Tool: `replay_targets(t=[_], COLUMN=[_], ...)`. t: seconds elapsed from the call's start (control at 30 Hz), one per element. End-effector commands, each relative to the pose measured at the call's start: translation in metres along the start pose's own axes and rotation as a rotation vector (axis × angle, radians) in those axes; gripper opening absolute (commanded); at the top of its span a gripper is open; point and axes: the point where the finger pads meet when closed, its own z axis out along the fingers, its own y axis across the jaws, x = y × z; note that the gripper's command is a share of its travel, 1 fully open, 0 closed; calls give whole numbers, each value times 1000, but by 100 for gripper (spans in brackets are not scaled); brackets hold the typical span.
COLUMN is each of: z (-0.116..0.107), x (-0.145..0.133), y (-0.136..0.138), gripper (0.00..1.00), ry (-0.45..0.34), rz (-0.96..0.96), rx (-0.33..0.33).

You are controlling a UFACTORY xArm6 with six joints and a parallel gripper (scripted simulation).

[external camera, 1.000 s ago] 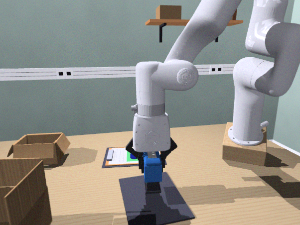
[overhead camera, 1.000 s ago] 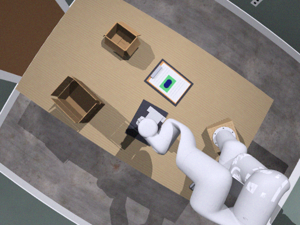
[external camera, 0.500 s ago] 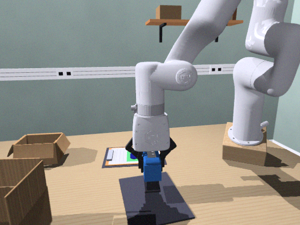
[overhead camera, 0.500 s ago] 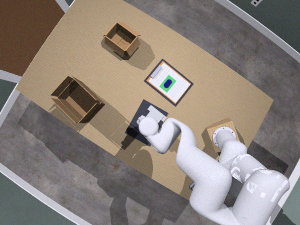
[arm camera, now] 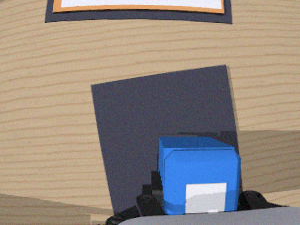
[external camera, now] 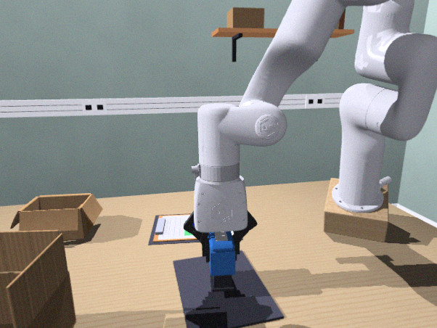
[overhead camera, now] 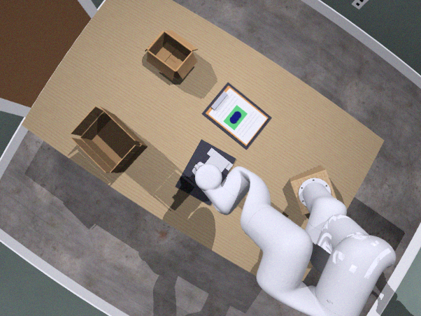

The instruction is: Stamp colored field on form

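Note:
My gripper (external camera: 222, 250) (arm camera: 185, 186) is shut on the blue stamp (external camera: 222, 257) (arm camera: 198, 173) and holds it upright over the dark mat (overhead camera: 196, 159) (external camera: 192, 276) (arm camera: 146, 128). The stamp's dark base (external camera: 223, 282) is at or just above the mat; I cannot tell if it touches. The form (overhead camera: 252, 120) (external camera: 172, 226) lies on a clipboard beyond the mat. Its green field (overhead camera: 241, 112) carries a dark blue oval print (overhead camera: 236, 117). In the overhead view the arm hides the stamp.
A small open cardboard box (overhead camera: 172, 54) (external camera: 58, 215) stands at the far side of the table. A larger open box (overhead camera: 108, 140) (external camera: 29, 279) stands at the left. The arm's base sits on a wooden block (overhead camera: 312, 189) (external camera: 353, 221) at the right.

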Motion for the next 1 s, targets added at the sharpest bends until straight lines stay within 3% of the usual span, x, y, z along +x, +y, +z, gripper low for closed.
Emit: replay_targets(t=[0.0,0.63,0.67,0.97], z=[6,14,14,14], x=[-1,-1,-1,-1], y=[-2,-2,-2,-2], gripper=[29,29,90,90], ry=[-3,-3,-3,-3], rz=[-1,-1,-1,-1], rx=[4,4,4,4])
